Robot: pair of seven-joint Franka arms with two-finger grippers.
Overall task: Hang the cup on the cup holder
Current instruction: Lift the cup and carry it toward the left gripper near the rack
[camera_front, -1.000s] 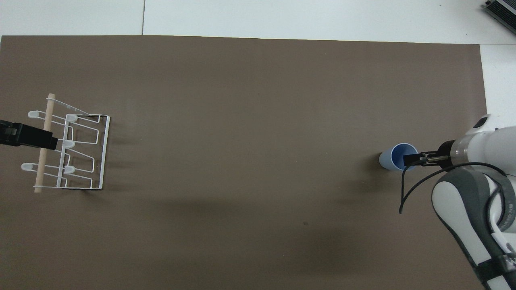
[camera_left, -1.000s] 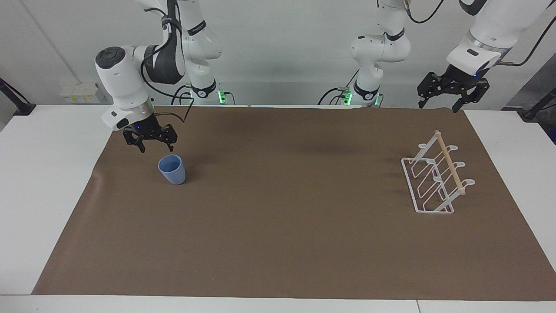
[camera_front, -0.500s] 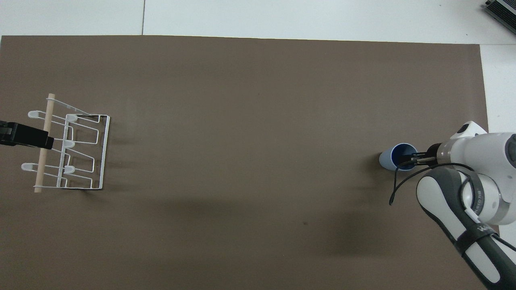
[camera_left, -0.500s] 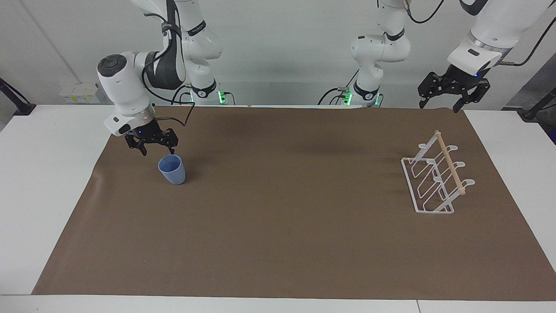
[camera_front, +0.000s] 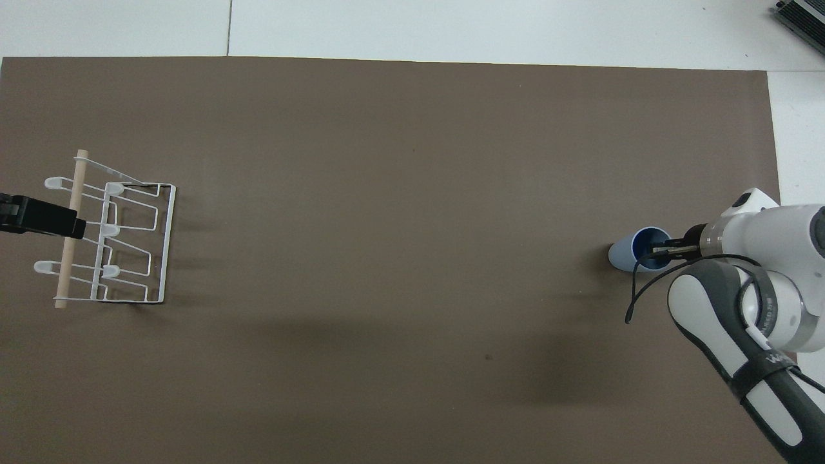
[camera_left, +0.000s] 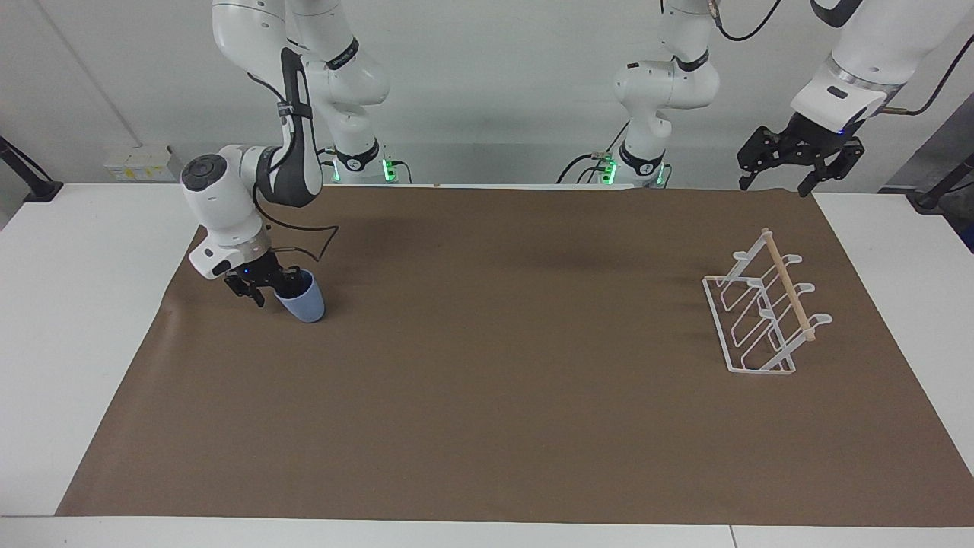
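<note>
The light blue cup (camera_left: 307,304) stands on the brown mat toward the right arm's end of the table; it also shows in the overhead view (camera_front: 622,255). My right gripper (camera_left: 271,288) is down at the cup's rim, partly closed and still closing, with one finger inside the cup and the other outside its wall on the side toward the right arm's end of the table. The white wire cup holder (camera_left: 763,314) with its wooden dowel stands toward the left arm's end (camera_front: 113,238). My left gripper (camera_left: 773,186) waits open, high in the air above the cup holder (camera_front: 69,223).
A brown mat (camera_left: 494,365) covers most of the white table (camera_left: 84,320). The cable of the right arm (camera_front: 635,296) hangs beside the cup.
My right gripper has come down from above the cup to its rim, one finger now inside it. The cup has shifted very slightly. The left arm has barely moved.
</note>
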